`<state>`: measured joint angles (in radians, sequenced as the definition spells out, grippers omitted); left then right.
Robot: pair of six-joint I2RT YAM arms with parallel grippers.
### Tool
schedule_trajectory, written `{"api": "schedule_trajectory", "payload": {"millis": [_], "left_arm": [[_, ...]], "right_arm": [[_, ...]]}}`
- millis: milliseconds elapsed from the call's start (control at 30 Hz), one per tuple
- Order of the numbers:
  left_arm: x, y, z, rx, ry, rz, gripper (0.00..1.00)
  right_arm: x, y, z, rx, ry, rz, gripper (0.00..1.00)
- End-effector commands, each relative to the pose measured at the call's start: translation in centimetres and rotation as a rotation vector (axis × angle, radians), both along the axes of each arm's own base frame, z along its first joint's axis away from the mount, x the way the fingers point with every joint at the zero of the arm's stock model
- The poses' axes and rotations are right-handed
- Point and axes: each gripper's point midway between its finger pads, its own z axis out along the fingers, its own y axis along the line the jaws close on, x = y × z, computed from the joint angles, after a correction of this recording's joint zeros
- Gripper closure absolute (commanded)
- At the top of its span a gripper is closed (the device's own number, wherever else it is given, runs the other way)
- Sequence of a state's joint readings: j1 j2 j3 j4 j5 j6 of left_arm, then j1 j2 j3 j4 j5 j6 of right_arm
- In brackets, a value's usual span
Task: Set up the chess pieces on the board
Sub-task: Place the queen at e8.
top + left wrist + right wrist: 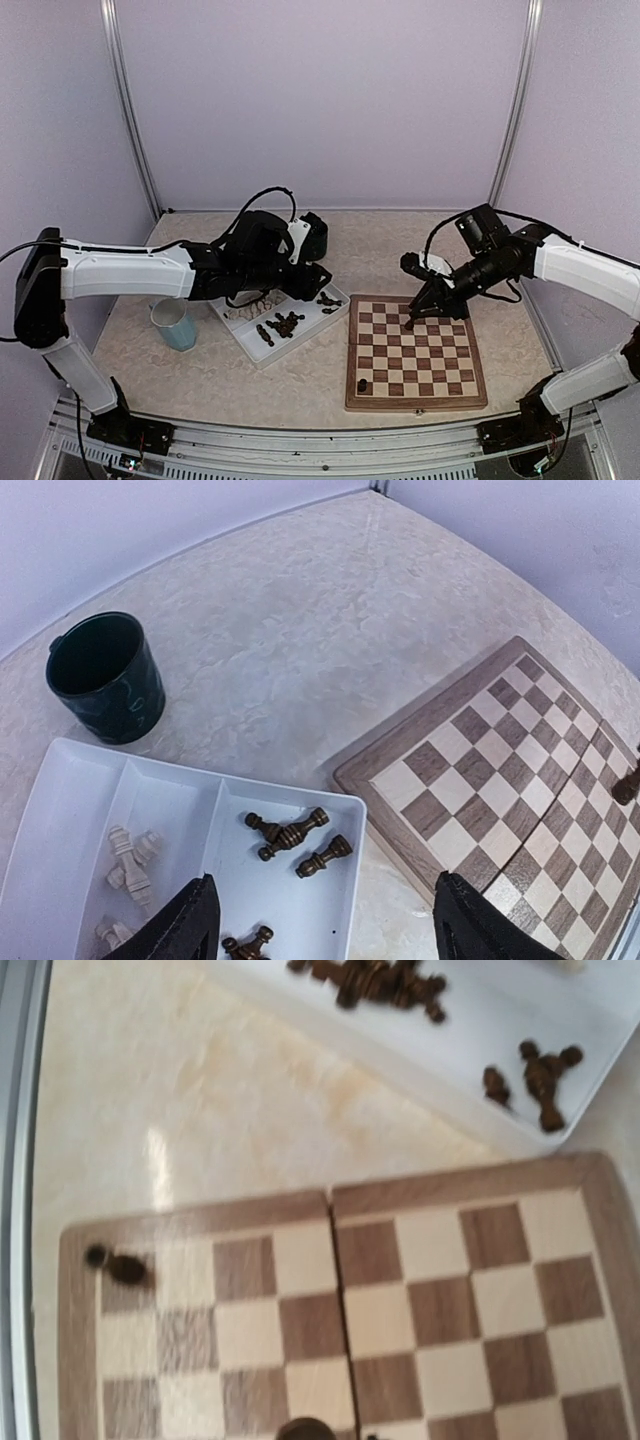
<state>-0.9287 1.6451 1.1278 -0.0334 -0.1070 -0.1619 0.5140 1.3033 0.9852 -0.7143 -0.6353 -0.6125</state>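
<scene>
One dark piece point(362, 384) is standing on the board point(455, 402), on the near-left corner square. My right pincer point(411, 318) is well above the far-left squares with its fingers together. A dark rounded shape point(305, 1429) sits at its tip, and I cannot tell whether it is held. The left pincer point(325, 935) hangs spread wide above the white tray point(60, 810). Dark pieces point(290, 832) and pale pieces point(130, 865) lie in separate compartments there. A cup point(105, 680) stands on the counter point(300, 630) just beside the tray.

A marbled beige table point(300, 375) carries a wooden chessboard point(415, 403) toward its right edge, a white two-compartment tray point(305, 325) near its middle, and a teal cup point(175, 325) toward its left edge.
</scene>
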Motion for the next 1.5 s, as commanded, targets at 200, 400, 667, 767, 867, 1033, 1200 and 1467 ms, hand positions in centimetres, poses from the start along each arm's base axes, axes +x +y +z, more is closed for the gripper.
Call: {"api": "schedule_trajectory", "payload": {"millis": [200,400,667,767,867,1033,1200,1467], "left_arm": [[1.0,-0.1,-1.7,0.022,0.085,0.077,0.31],[0.6,-0.1,-2.3,0.048,0.095,0.100,0.30],[0.5,0.3,-2.5,0.055,0.099,0.114,0.30],[0.5,0.4,-2.7,0.065,0.101,0.116,0.30],[0.5,0.6,-2.8,0.077,0.097,0.118,0.30],[0.6,0.9,-2.4,0.080,0.087,0.127,0.30],[0.7,1.4,-2.7,0.093,0.093,0.143,0.30],[0.6,1.5,-2.9,0.099,0.101,0.147,0.30]], "right_arm": [[-6.1,-1.0,-3.3,-0.121,-0.057,0.195,1.00],[-8.7,-1.1,-6.2,-0.233,-0.091,0.276,1.00],[-9.4,-1.1,-6.8,-0.242,-0.098,0.287,0.99],[-9.3,-0.9,-7.1,-0.244,-0.096,0.286,0.99],[-9.2,-0.5,-7.0,-0.238,-0.093,0.286,0.99],[-9.5,-0.3,-7.1,-0.240,-0.089,0.304,0.99],[-10.2,-0.3,-7.9,-0.261,-0.090,0.334,0.99],[-10.5,-0.2,-8.5,-0.275,-0.100,0.350,0.98]]}}
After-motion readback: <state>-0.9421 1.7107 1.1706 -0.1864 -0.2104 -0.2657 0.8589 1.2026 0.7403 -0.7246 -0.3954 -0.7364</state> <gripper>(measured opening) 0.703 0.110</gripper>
